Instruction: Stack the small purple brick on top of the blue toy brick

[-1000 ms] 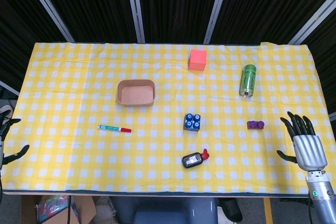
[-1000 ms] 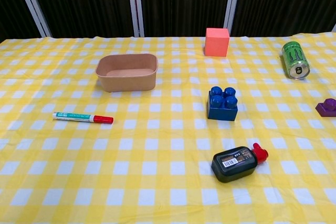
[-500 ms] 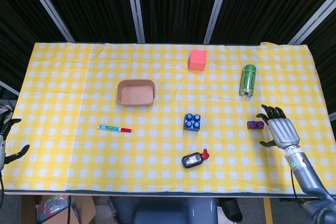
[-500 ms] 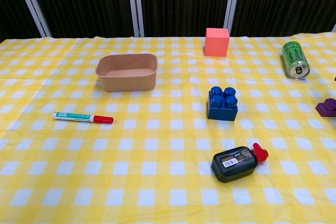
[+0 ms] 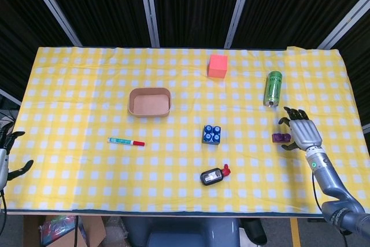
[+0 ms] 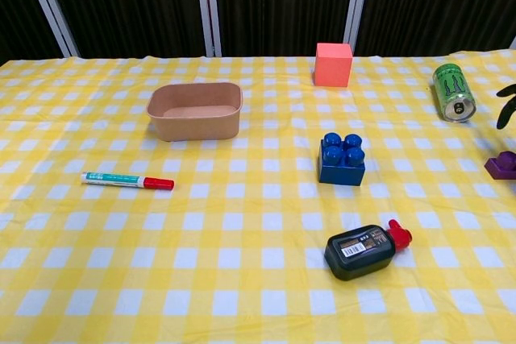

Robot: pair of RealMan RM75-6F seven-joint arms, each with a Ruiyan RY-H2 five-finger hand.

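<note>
The small purple brick (image 5: pixel 280 137) (image 6: pixel 503 164) lies on the yellow checked cloth at the right. My right hand (image 5: pixel 302 131) hovers just right of and over it, fingers spread, holding nothing; only dark fingertips (image 6: pixel 508 104) show at the chest view's right edge. The blue toy brick (image 5: pixel 212 134) (image 6: pixel 341 159) stands studs up near the middle of the table, well left of the purple brick. My left hand (image 5: pixel 8 155) hangs open off the table's left edge.
A green can (image 5: pixel 273 88) lies on its side behind the purple brick. A pink cube (image 5: pixel 217 66) sits at the back, a tan tub (image 5: pixel 150 102) left of centre, a marker pen (image 5: pixel 126 141) further left, and a black bottle with a red cap (image 5: pixel 214 175) near the front.
My right hand has travelled from the table's front right edge up and left to the purple brick. The brick and all else stayed put.
</note>
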